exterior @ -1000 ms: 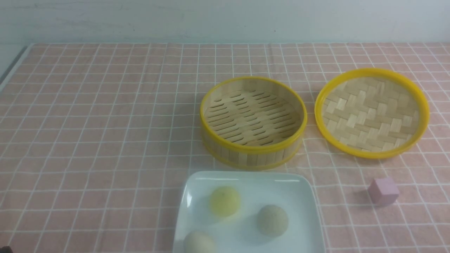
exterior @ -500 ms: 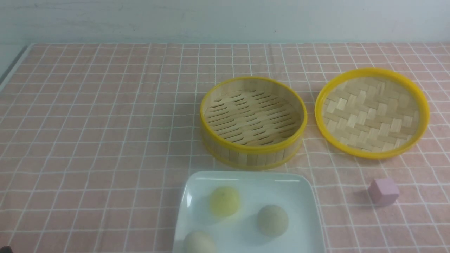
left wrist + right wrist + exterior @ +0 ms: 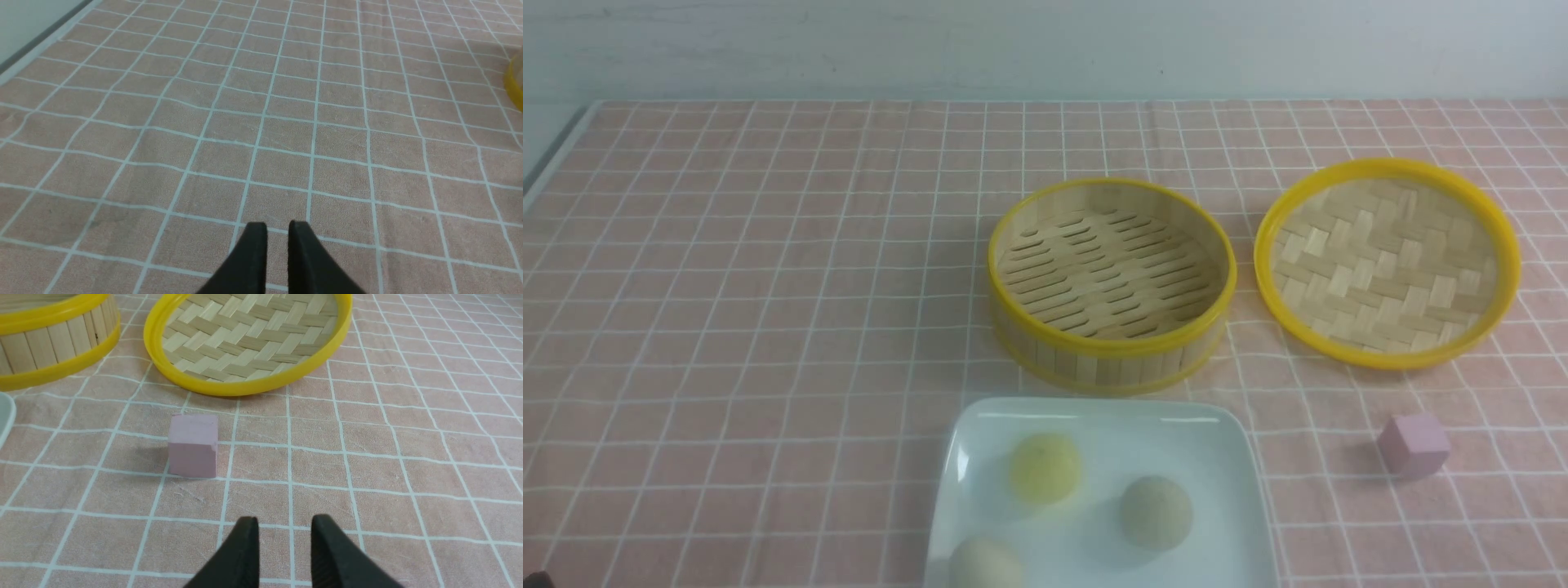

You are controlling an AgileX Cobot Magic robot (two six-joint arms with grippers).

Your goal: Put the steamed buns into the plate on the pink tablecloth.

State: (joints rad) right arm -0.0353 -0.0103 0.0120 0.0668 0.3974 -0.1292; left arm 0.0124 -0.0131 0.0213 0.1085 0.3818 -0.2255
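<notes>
Three steamed buns (image 3: 1094, 506) resting inside the plate (image 3: 1225, 457): yellowish one (image 3: 1045, 467) toward the far left, grey-beige one (image 3: 1156, 512) to its right and nearer, second pale one (image 3: 985, 563) cut off at the near edge of the front view. None touching another. Plate lying on the pink tablecloth (image 3: 752, 310), just in front of the open bamboo steamer (image 3: 1111, 286), its slatted floor bare. Woven lid (image 3: 1387, 261) lying inside-up to the right of the steamer, beside it and apart. Small pink cube (image 3: 193, 445) nearer than the lid, well right of the plate.

Left gripper (image 3: 278, 228) hovering over bare cloth, fingers parted by a narrow slit, gripping nothing; only a yellow sliver of steamer rim at the frame's edge, no buns or plate in its view. Right gripper (image 3: 284, 524) parted a little wider, likewise empty, over the cloth near the cube; plate corner (image 3: 5, 416) barely showing at the frame's edge, buns out of its view. Neither gripper visible from the front.
</notes>
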